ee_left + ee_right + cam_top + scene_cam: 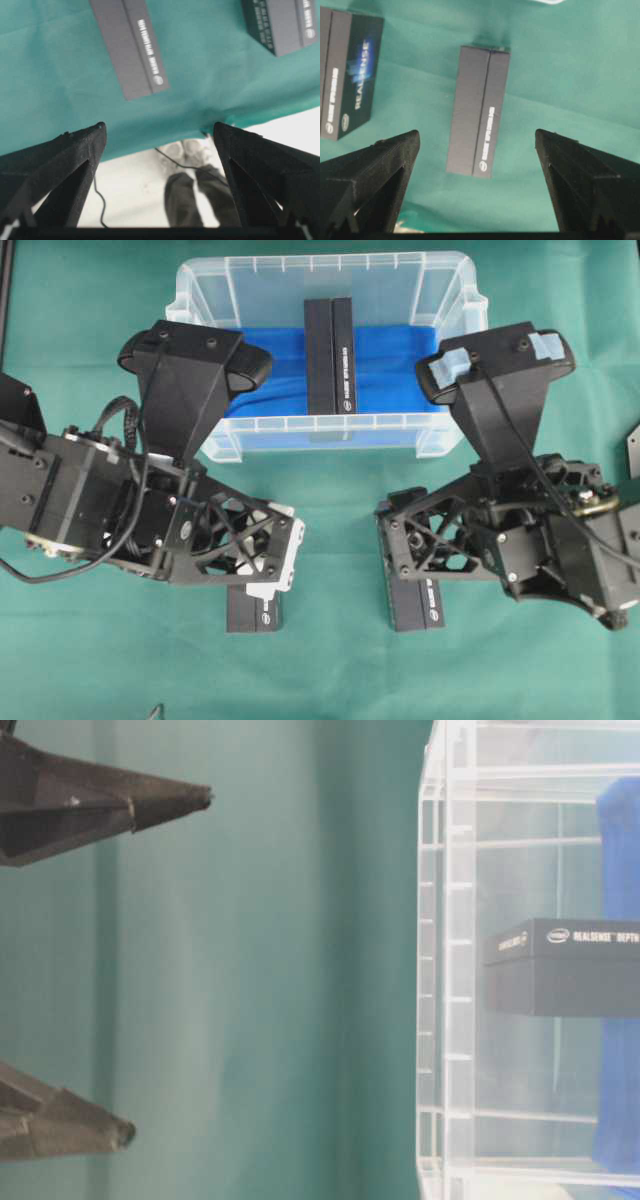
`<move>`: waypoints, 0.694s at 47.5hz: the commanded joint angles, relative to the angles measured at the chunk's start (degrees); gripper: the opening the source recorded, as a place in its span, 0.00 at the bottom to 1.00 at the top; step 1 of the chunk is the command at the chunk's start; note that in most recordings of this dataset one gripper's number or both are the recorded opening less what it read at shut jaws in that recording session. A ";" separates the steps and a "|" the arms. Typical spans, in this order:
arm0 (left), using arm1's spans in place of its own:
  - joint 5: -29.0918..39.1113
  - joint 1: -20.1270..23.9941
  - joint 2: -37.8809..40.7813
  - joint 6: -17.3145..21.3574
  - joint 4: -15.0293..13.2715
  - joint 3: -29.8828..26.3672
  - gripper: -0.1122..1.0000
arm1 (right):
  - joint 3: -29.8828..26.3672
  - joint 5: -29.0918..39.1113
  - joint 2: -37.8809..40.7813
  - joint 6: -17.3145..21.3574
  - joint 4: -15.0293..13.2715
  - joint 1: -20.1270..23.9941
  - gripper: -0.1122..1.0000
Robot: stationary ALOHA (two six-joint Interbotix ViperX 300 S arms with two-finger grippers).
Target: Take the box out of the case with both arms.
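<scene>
The clear case (452, 285) stands at the back centre with a blue sheet (400, 355) on its floor. A black box (330, 355) stands on edge in its middle and shows through the case wall (446, 920) as a dark box (560, 965). Both arms are in front of the case, outside it. My left gripper (272, 558) (159, 127) is open and holds nothing; it looks past the table's front edge. My right gripper (392, 545) (476, 132) is open and empty too, above the green cloth.
Two more black boxes lie on the cloth in front: one (252, 612) (130, 47) under the left gripper, one (420, 602) (479, 110) under the right. A person's feet (192, 150) and a cable show beyond the table edge. Two black fingertips (150, 800) enter the table-level view.
</scene>
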 commanded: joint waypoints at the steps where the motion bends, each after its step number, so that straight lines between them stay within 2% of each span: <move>1: -0.09 -0.70 -2.72 -0.44 0.18 0.26 0.92 | -0.88 0.18 -2.90 -0.44 0.26 0.44 0.93; 16: -0.09 -1.85 -7.47 -1.85 0.09 5.19 0.92 | 3.08 0.26 -7.65 -0.70 0.79 0.88 0.93; 33: 1.85 -2.29 -15.21 -4.13 -0.26 13.71 0.92 | 12.66 1.76 -16.44 0.09 3.16 0.97 0.93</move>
